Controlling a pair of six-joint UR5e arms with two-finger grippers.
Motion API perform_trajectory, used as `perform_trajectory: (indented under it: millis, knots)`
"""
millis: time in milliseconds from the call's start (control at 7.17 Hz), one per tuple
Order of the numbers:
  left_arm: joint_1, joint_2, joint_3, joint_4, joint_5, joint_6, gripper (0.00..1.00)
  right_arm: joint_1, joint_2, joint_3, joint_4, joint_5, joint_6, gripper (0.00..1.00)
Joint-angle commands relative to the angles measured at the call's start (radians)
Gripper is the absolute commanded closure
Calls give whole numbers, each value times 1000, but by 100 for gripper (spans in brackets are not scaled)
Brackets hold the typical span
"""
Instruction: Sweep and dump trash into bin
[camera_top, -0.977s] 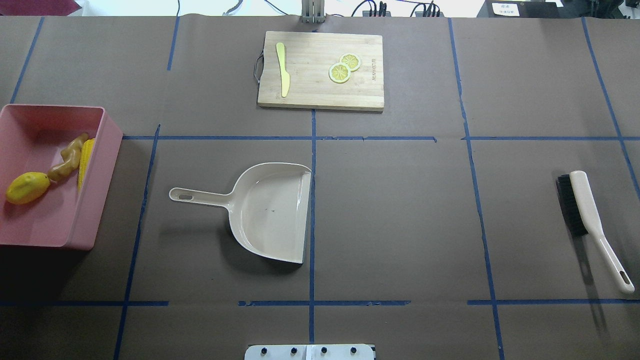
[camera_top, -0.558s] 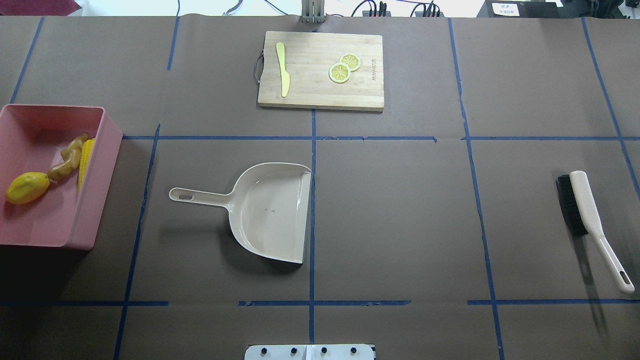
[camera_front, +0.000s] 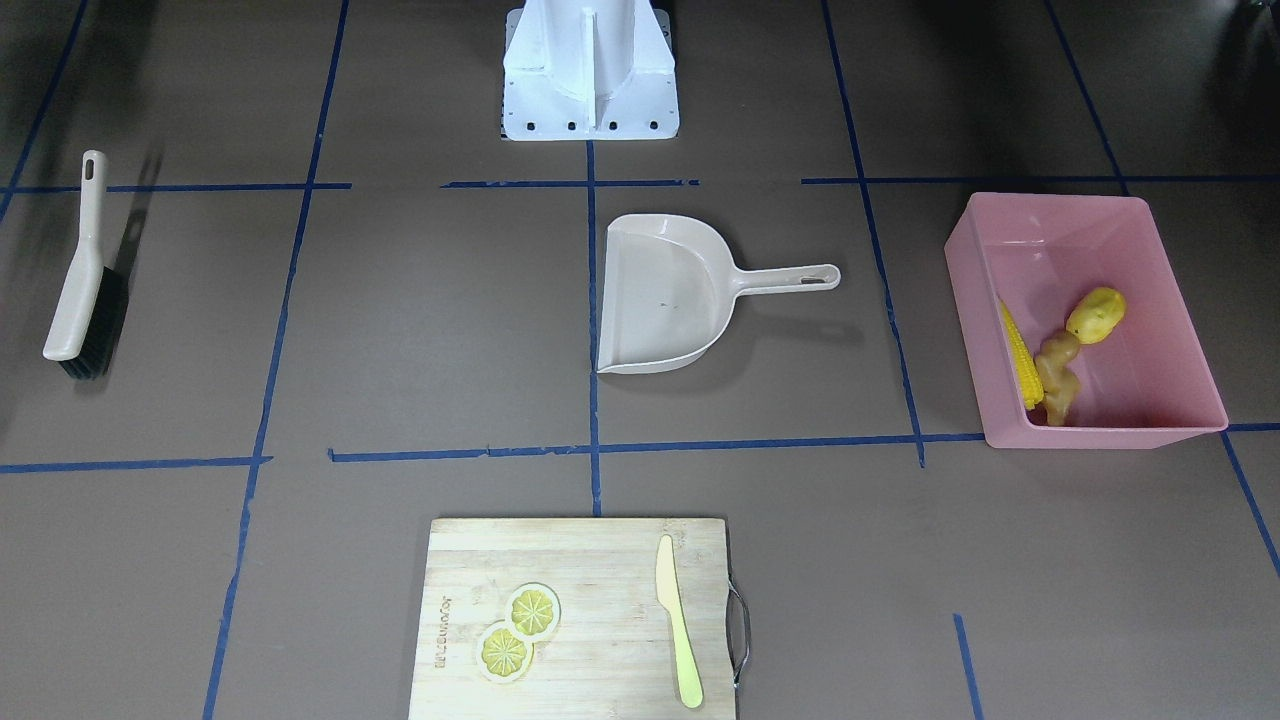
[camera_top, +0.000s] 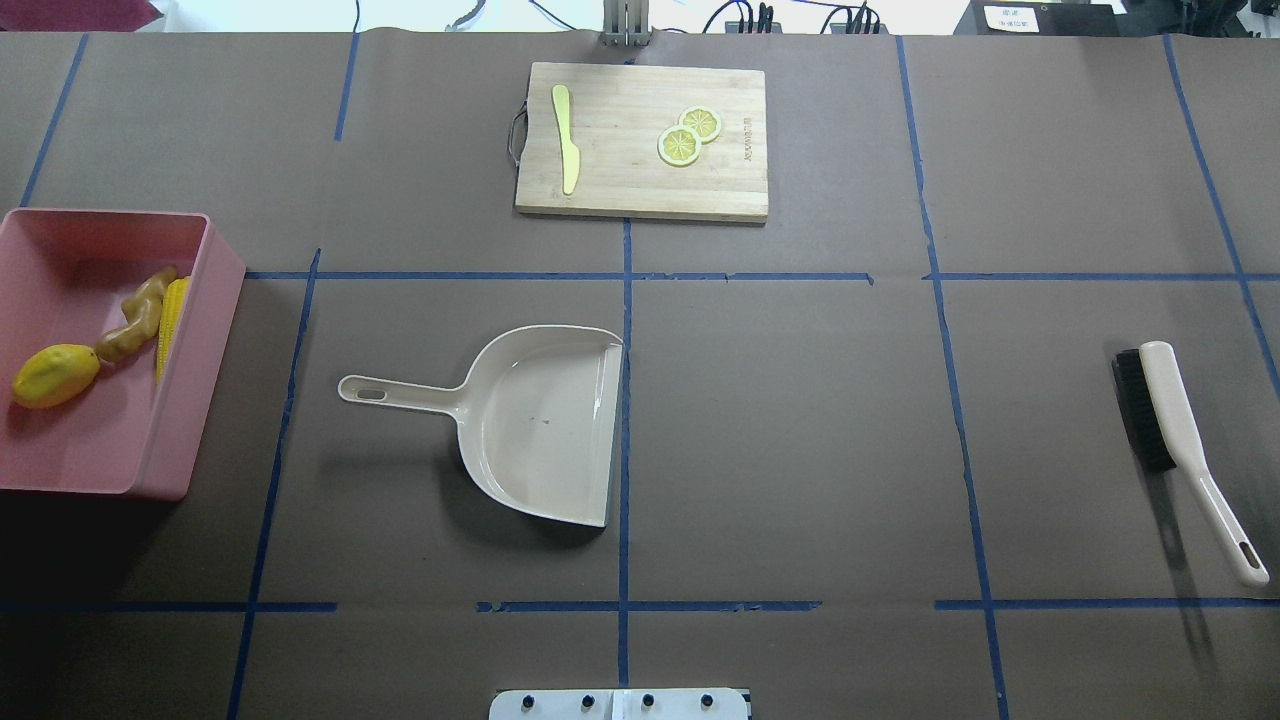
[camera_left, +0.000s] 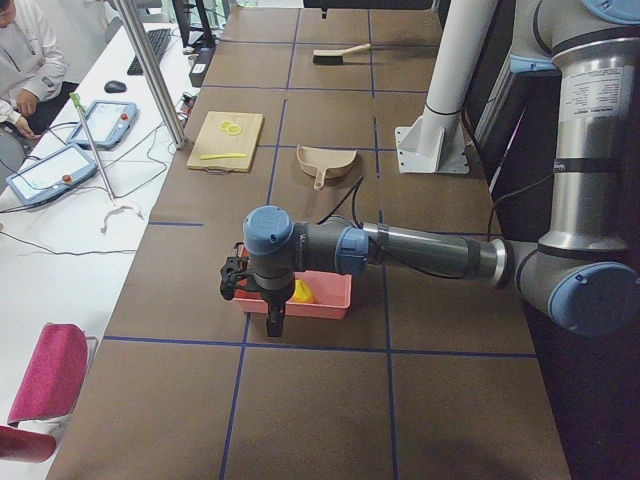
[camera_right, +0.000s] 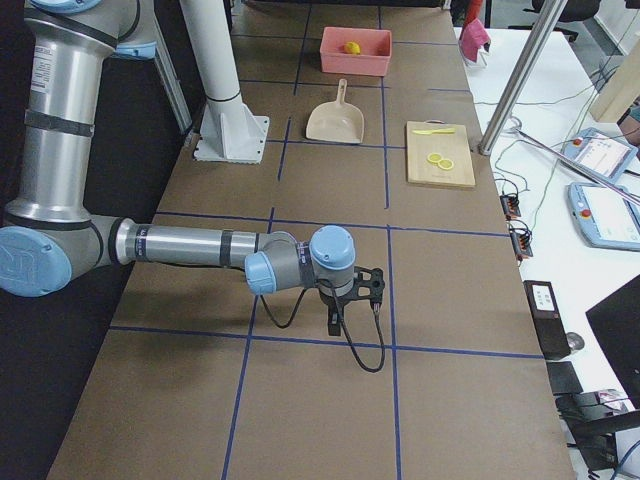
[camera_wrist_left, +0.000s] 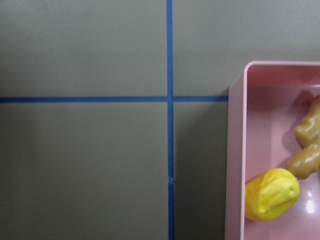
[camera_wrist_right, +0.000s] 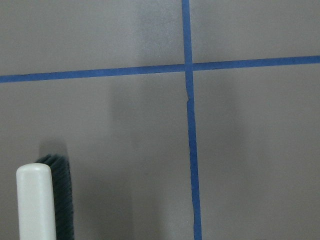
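Note:
The pink bin (camera_top: 222, 262) stands at the table's left end; it also shows in the front-facing view (camera_front: 1100, 205) and the left wrist view (camera_wrist_left: 235, 150). Inside lie the corn cob (camera_top: 172, 312), the ginger root (camera_top: 135, 318) and the yellow potato-like piece (camera_top: 55, 375). The left gripper (camera_left: 273, 325) shows only in the exterior left view, above the table just outside the bin's end; I cannot tell if it is open. The right gripper (camera_right: 333, 325) shows only in the exterior right view, above the table's right end near the brush; I cannot tell its state.
An empty beige dustpan (camera_top: 540, 420) lies mid-table, handle towards the bin. A beige brush (camera_top: 1170, 420) with black bristles lies at the right. A wooden cutting board (camera_top: 620, 190) at the far side holds two lemon slices (camera_top: 688, 135) and a yellow-green knife (camera_top: 566, 140).

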Motion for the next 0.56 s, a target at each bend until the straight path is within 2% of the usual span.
perform_trajectory:
  millis: [0,279,419]
  knots:
    - [2,8,21,-11,1,0,0,-45,-4,-9,-22,32,-12,0]
    - [5,13,26,-6,-10,3,0,15,-1,-1,-83,57,-182,0]
    - [20,8,11,-6,-1,3,0,22,-4,5,-97,43,-207,0]
